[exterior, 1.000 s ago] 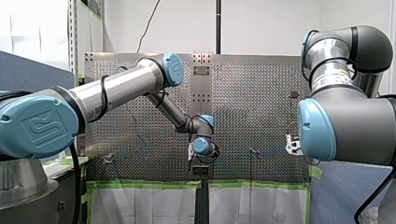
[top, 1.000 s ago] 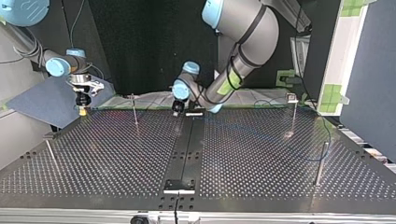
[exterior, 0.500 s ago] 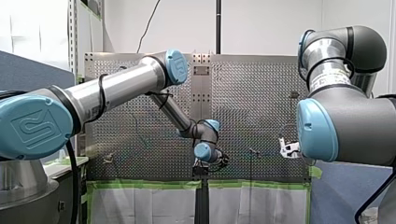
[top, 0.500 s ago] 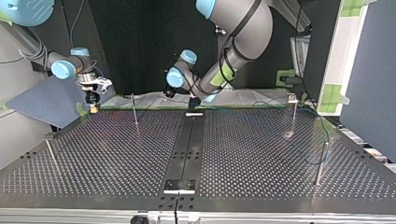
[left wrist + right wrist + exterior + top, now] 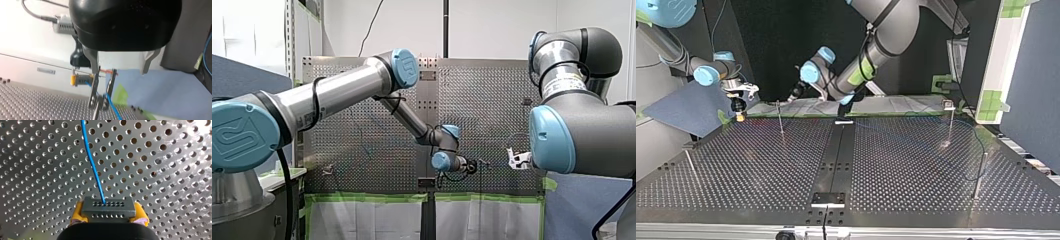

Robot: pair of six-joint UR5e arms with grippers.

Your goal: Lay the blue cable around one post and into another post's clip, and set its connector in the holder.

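Note:
My right gripper (image 5: 109, 213) is shut, its yellow pads on the dark grey connector (image 5: 107, 205), a little above the perforated table. The blue cable (image 5: 92, 162) runs out of the connector ahead of it. At the top view's left this gripper (image 5: 739, 117) hangs by the table's far edge. My left gripper (image 5: 120, 71) is open and holds nothing. Ahead of it stands a thin post's forked clip (image 5: 100, 100), with the blue cable (image 5: 113, 108) passing through it. In the top view my left gripper (image 5: 794, 96) points sideways at that post (image 5: 780, 117).
Further thin posts stand at the top view's right (image 5: 977, 175), far right (image 5: 950, 122) and near left (image 5: 691, 167). The cable (image 5: 982, 150) loops by the right ones. Black plates sit on the middle strip, far (image 5: 844, 120) and near (image 5: 827, 198). A blue-grey panel (image 5: 683, 107) lies behind my right gripper.
My left gripper has lifted from the far middle plate and swung toward the top view's left, turning sideways. My right gripper has shifted slightly toward the middle, still holding the connector.

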